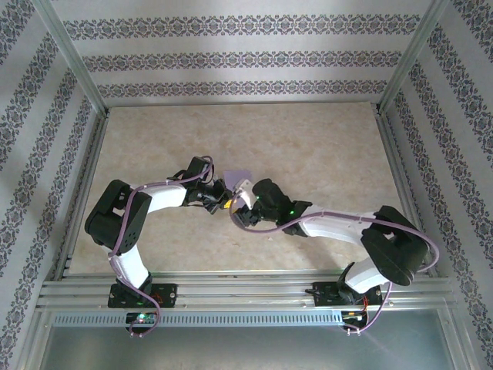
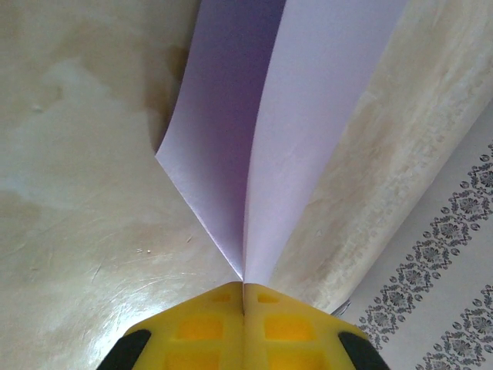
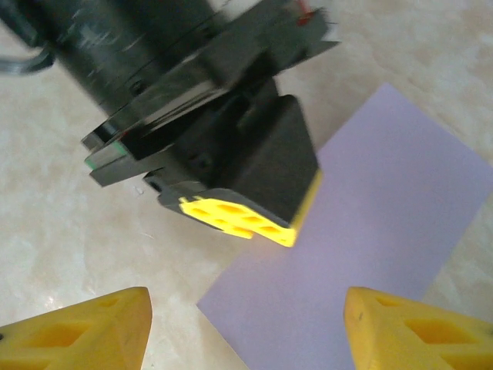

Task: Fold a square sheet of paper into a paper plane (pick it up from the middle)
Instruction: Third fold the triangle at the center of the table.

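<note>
I work in a lab test booth, not a home: my left arm (image 1: 127, 227) and right arm (image 1: 331, 227) are bolted to aluminium rails (image 1: 239, 291) at the near edge of a marble-look table (image 1: 308, 146), boxed in by metal posts (image 1: 73, 58) and panels (image 1: 231, 60) of striped floral wallpaper.

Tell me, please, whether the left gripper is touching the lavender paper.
Touching: the left wrist view shows the left gripper shut on the lavender paper, pinching where its two layers meet.
</note>
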Controlling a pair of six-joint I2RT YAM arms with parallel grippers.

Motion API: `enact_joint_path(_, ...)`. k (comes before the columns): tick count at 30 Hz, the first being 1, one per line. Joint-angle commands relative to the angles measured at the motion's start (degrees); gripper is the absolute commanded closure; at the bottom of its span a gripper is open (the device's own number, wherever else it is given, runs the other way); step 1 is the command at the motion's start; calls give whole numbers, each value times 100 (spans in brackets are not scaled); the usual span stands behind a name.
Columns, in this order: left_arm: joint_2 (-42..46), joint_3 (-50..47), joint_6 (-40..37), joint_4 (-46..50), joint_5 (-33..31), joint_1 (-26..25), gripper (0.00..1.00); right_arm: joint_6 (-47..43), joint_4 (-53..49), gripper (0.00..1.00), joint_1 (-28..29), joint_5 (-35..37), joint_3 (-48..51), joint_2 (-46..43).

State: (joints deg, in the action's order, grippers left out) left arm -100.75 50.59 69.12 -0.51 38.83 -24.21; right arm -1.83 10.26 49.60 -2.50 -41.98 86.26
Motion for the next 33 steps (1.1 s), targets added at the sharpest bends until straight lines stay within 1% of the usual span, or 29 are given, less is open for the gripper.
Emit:
enact_joint_path(1,-6,161,145,217,36,72,100,-748,396,33,167,560,49,289)
enact_joint_path(4,-15,174,137,219,46,74,100,-888,478,33,225,656,27,488)
enact_joint_path(10,-39,182,127,244,72,73,100,-992,623,37,225,1194,-39,855)
enact_joint_path(12,-49,185,117,254,72,71,100,-1069,696,44,225,1136,-16,858)
enact_joint_path(16,-67,225,65,299,64,70,100,-1216,810,56,233,887,100,814)
enact_joint_path(20,-46,261,-40,439,13,72,100,-1259,811,65,241,824,197,714)
enact_joint_path(22,-21,280,-75,492,-7,85,98,-1250,778,73,234,803,207,684)
enact_joint_path(24,20,301,-122,557,-31,123,94,-1220,742,84,234,772,207,673)
enact_joint_path(25,53,307,-174,642,-62,148,90,-1193,719,89,234,733,207,673)
enact_joint_path(26,94,318,-259,737,-92,200,84,-1157,680,93,234,690,199,658)
enact_joint_path(27,148,329,-347,871,-125,253,80,-1100,645,95,220,625,199,640)
enact_joint_path(30,381,386,-839,1418,-329,598,68,-851,505,97,173,268,175,551)
enact_joint_path(33,664,542,-1383,1737,-479,874,61,-519,283,98,108,-149,99,506)
